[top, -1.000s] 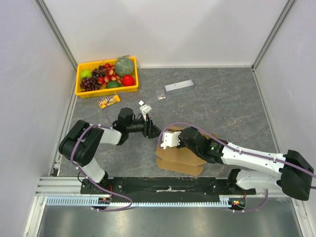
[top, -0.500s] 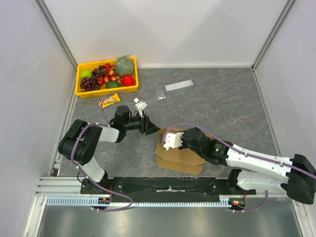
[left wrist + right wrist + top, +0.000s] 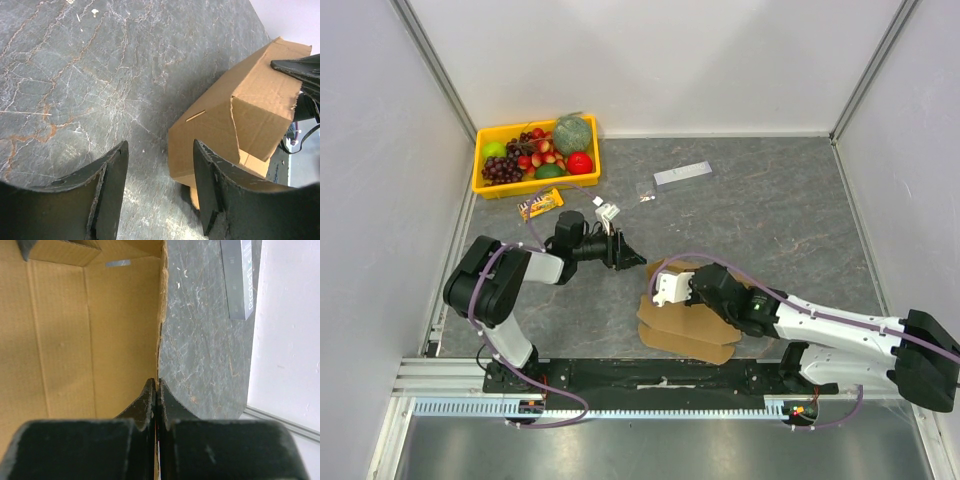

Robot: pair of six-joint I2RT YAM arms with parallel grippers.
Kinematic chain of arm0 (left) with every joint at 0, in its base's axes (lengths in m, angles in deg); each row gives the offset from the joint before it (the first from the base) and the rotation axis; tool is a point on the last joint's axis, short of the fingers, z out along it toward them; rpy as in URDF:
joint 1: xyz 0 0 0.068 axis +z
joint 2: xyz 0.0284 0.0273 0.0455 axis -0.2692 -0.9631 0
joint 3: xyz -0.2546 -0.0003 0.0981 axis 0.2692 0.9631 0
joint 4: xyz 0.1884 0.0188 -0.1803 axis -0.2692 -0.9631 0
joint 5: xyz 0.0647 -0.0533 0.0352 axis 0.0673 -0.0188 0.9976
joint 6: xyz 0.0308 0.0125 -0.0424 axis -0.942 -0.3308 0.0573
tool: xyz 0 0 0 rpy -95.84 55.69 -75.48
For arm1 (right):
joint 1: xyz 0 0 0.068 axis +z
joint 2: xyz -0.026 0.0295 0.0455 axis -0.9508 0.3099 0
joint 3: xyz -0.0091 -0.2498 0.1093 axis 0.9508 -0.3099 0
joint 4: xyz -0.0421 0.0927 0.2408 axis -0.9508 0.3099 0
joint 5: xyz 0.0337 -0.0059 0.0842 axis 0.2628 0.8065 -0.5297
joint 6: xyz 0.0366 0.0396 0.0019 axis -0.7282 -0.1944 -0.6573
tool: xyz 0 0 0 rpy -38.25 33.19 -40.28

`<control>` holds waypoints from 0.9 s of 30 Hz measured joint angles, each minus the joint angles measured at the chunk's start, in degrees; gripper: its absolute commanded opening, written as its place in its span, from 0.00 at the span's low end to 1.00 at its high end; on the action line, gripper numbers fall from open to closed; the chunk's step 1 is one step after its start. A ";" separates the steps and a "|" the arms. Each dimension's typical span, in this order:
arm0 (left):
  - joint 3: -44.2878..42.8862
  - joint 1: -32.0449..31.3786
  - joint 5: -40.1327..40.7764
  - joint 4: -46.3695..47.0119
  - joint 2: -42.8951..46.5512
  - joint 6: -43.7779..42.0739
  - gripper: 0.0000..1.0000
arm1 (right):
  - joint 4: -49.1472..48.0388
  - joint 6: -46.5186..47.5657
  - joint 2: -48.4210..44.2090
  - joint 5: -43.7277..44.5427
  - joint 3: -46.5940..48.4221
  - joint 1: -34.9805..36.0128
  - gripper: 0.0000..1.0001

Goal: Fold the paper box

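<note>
The paper box (image 3: 688, 327) is brown cardboard, partly folded, lying near the table's front edge between the arms. From the left wrist it shows as a raised box end (image 3: 240, 115) with a torn side seam. My right gripper (image 3: 157, 385) is shut on the box's upright wall edge, with the box's inside (image 3: 75, 340) to its left. From above, the right gripper (image 3: 663, 281) sits at the box's upper left corner. My left gripper (image 3: 631, 258) is open just left of the box. Table and a corner of the box show between the left gripper's (image 3: 160, 150) fingers.
A yellow tray (image 3: 485, 184) of fruit stands at the back left, with a snack bar (image 3: 540, 204) in front of it. A grey-white strip (image 3: 682, 173) and a small packet (image 3: 646, 193) lie further back. The strip (image 3: 239, 280) also shows beside the back wall.
The right arm has drawn the box slightly toward the near edge. The left gripper has shifted a little toward the back and its jaws stand slightly wider.
</note>
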 measured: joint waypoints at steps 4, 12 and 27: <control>-0.02 0.00 -0.11 -0.15 -0.31 -0.07 0.61 | -2.64 1.11 0.00 1.16 -2.54 0.00 0.00; -0.22 0.00 -1.11 -0.13 -0.46 -0.09 0.62 | -9.49 5.25 0.72 5.20 -5.97 0.26 0.00; -1.62 0.00 -6.10 2.03 -3.30 -0.07 0.67 | -22.64 13.11 3.78 10.71 -8.31 1.79 0.00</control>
